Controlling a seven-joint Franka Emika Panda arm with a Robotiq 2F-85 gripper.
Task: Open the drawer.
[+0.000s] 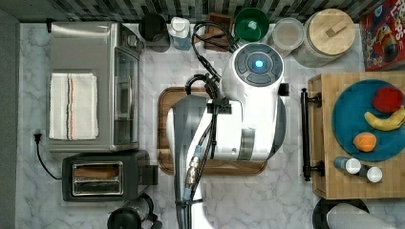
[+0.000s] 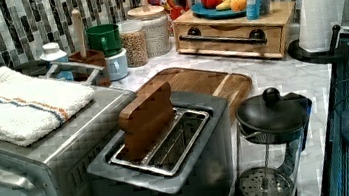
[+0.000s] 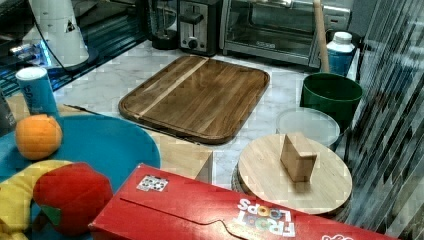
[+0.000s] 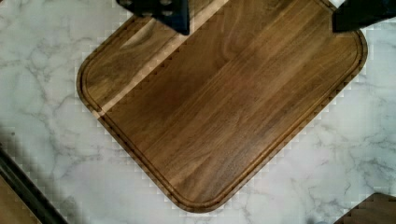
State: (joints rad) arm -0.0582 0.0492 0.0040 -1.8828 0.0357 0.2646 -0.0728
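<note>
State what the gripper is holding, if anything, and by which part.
Nothing is held: the gripper is open, its fingers spread apart above the walnut tray.

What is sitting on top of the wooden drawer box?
On the drawer box sits a blue plate with a red fruit, a banana and an orange, plus two small shakers. The closed front hides what's inside.

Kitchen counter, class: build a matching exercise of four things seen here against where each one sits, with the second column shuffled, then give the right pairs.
Things
1. folded towel
2. blue plate
3. wooden tray
4. drawer

Places
A. flat on the marble counter, below the gripper
B. on top of the toaster oven
C. shut, its black bar handle facing the tray
D. on the bamboo drawer box, holding fruit

Pairs: 1-B, 2-D, 3-A, 4-C
</note>
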